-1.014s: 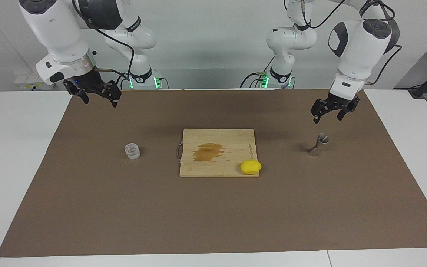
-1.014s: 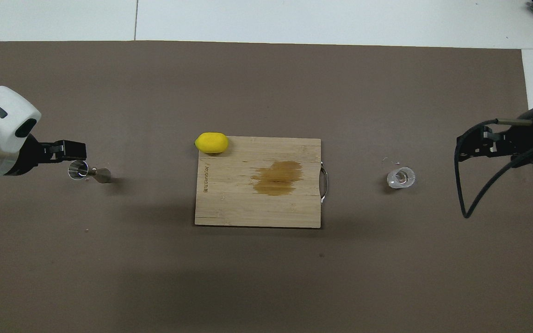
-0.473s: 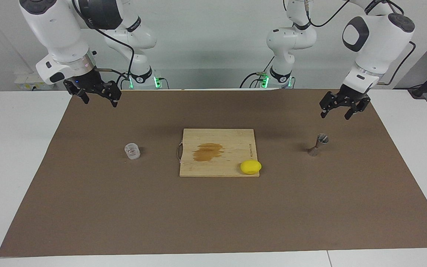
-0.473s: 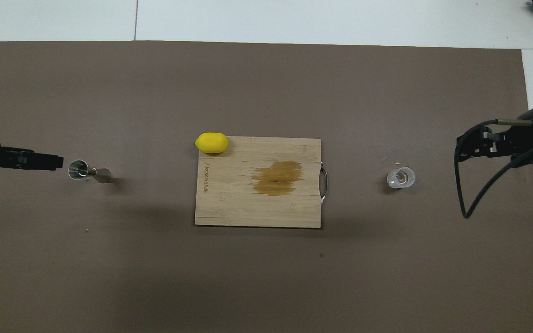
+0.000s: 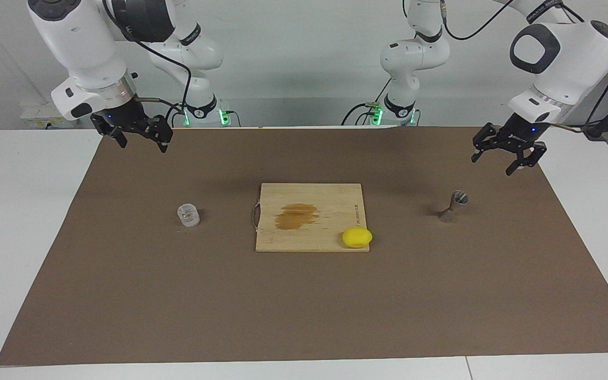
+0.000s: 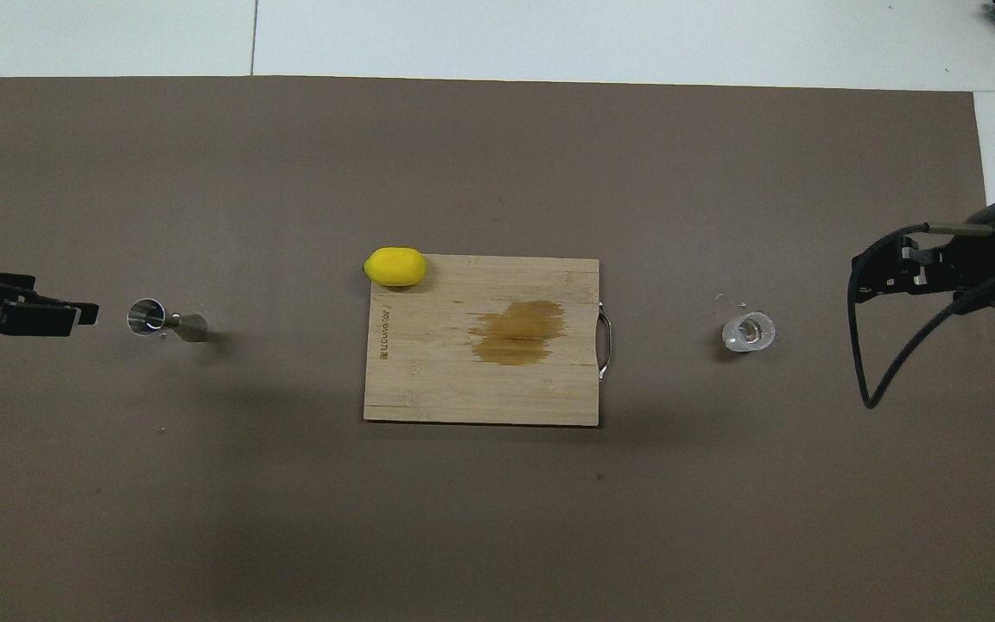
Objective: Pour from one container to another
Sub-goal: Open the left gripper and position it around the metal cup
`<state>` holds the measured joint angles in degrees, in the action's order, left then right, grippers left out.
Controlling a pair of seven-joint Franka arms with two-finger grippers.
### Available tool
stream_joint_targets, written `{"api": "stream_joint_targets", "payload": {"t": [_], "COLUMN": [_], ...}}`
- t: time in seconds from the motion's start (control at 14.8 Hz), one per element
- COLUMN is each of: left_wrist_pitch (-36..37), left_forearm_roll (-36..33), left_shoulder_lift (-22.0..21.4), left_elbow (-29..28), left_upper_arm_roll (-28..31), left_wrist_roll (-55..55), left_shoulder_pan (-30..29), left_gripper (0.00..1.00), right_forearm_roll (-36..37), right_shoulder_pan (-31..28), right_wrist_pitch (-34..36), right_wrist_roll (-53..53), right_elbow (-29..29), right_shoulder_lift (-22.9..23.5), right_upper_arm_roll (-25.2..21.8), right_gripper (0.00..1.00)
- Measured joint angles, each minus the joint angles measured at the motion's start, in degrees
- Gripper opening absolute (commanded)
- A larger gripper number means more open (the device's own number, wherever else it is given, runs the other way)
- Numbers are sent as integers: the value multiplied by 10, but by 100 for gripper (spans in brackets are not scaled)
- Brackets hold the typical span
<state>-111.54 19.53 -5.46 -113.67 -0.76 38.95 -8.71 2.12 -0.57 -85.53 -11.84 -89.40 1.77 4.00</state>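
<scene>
Your left end effector (image 5: 508,157) hangs in the air over the brown mat (image 5: 304,306) at the left arm's end of the table (image 5: 13,211), with its fingers spread wide and nothing between them. The metal jigger (image 5: 453,206) stands upright on the mat near it, clear of the fingers, its open upper cone showing as a bright ring from overhead (image 6: 147,315). Your right end effector (image 5: 138,136) waits in the air over the mat's edge toward the right arm's end, also spread wide and empty. The clear glass cup (image 5: 188,215) sits upright on the mat at that end, well apart from the right end effector; you cannot tell from either view whether it holds any liquid. Between cup and jigger lies the wooden cutting board (image 5: 283,237), with a brown wet-looking stain (image 5: 296,216) near its middle. A yellow lemon (image 5: 357,237) rests on the board's corner farther from the robots, on the jigger's side, overlapping the edge.
</scene>
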Motion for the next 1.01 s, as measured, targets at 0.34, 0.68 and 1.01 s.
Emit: {"api": "stream_joint_targets", "payload": {"t": [0.34, 0.68, 1.01], "left_wrist_pitch": [-3, -24, -23], "left_forearm_roll": [95, 137, 211], "left_shoulder_lift": [39, 63, 98], "left_elbow": [0, 1, 0], "left_upper_arm_roll": [1, 1, 0], "left_wrist_roll": [135, 362, 493], "left_shoulder_pan": [-42, -59, -63], "left_gripper": [100, 100, 100], "right_forearm_roll": [0, 0, 0], "right_shoulder_pan": [0, 0, 0], "right_wrist_pitch": [0, 0, 0], "right_wrist_roll": [0, 0, 0], "right_elbow": [0, 0, -1], "right_shoulder_lift": [-1, -3, -3], "right_upper_arm_roll": [0, 0, 0], "right_gripper": [100, 100, 100]}}
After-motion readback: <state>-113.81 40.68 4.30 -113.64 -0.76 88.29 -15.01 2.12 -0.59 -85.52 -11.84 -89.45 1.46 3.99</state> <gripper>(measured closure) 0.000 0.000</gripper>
